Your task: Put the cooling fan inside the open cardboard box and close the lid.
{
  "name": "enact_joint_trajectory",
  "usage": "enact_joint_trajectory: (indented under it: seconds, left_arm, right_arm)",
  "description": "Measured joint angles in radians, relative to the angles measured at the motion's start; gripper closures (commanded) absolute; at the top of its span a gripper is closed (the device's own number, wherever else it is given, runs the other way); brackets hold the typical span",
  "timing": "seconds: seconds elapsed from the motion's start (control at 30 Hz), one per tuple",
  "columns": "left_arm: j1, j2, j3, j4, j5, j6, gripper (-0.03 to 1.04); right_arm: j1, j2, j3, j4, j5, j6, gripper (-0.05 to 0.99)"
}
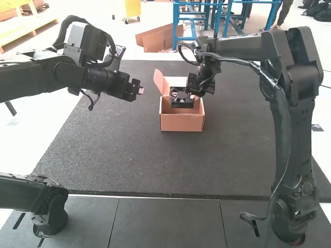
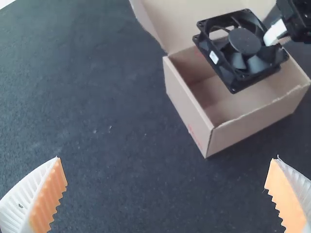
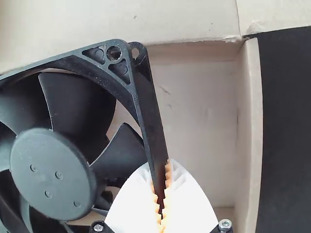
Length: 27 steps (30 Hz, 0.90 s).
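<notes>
The cooling fan [image 2: 240, 48] hangs tilted over the mouth of the open cardboard box [image 2: 252, 121], hub face turned up toward the left arm. The right pincer [image 3: 160, 194] pinches one frame edge. Inside the box, bare cardboard shows, and its lid flap [image 1: 161, 81] stands raised. The left pincer [image 2: 163, 167] hovers spread wide beside the box, over the worktop [image 1: 129, 150].

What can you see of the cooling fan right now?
The cooling fan is a square black plastic-looking frame with curved blades around a round hub and a hole at each visible corner. It is tilted above the open cardboard box, not resting inside. The right gripper pinches one frame edge.
</notes>
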Motion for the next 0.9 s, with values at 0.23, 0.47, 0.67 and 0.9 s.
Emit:
enact_joint_trajectory:
  seconds: [0.23,0.47,0.67,0.9]
  left_arm:
    - [0.000,0.000,0.000,0.012,0.004,0.000,0.04]
    - [0.000,0.000,0.000,0.027,0.005,0.000,0.04]
    - [0.000,0.000,0.000,0.042,0.005,0.000,0.04]
    - [0.019,0.003,0.000,0.081,0.007,-0.004,0.04]
  right_arm:
    - [0.000,0.032,0.012,-0.027,0.013,-0.015,0.95]
    - [0.001,0.069,0.012,-0.027,0.008,-0.021,0.81]
    - [0.001,0.079,0.045,-0.027,-0.017,-0.031,0.53]
    - [0.001,0.079,0.149,-0.105,-0.082,-0.051,0.34]
